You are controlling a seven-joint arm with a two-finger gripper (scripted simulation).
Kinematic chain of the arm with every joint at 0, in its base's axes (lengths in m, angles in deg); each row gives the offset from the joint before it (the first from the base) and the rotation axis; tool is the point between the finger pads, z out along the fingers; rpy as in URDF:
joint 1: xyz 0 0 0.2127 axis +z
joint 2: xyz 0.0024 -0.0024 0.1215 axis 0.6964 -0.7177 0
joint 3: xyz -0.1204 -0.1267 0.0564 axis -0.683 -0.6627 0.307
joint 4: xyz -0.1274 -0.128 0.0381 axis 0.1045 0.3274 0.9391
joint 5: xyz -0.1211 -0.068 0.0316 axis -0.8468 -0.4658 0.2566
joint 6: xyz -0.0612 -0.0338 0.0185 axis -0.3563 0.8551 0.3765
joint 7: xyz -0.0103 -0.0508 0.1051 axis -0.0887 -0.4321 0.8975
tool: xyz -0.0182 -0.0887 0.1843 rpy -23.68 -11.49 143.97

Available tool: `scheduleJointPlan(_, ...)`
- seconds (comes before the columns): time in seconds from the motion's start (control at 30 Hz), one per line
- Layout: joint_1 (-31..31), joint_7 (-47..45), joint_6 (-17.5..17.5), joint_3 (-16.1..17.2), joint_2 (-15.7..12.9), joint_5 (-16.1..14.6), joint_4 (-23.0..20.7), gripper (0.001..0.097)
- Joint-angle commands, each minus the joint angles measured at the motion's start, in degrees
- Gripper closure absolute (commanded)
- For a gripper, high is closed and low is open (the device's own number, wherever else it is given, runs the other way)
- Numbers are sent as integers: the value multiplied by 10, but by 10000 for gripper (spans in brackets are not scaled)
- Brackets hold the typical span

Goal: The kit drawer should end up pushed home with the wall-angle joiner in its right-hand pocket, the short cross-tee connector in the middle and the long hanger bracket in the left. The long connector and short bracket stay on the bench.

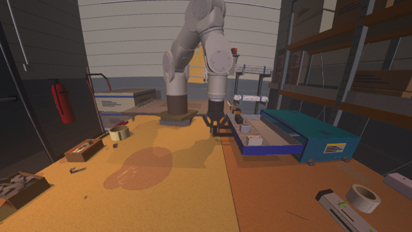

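The kit drawer (264,135) stands pulled out of its teal cabinet (310,133) at the right of the bench, blue-fronted, with small parts in its pockets: a pale block (253,140) nearest me, a grey piece (245,128) in the middle and a dark piece (238,118) farthest. Just left of the drawer's far end my gripper (216,130) is down at the bench, closed on a small part that its fingers hide. A small dark bracket (77,169) lies alone on the bench at the left, and a tiny dark piece (115,145) lies further back.
Behind the work stand the arm's base (177,116) and a stacked grey case (124,100). A tape roll (119,132), a brown box (84,149) and a scrap tray (19,190) line the left side. Another tape roll (362,198) and a level (342,212) lie front right.
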Motion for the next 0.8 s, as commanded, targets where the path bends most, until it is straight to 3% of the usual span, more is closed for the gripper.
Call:
scheduleJointPlan(0.0,1,0,0,3,0,1,-3,901)
scheduleJointPlan(0.77,9,-12,47,31,-10,25,-51,901)
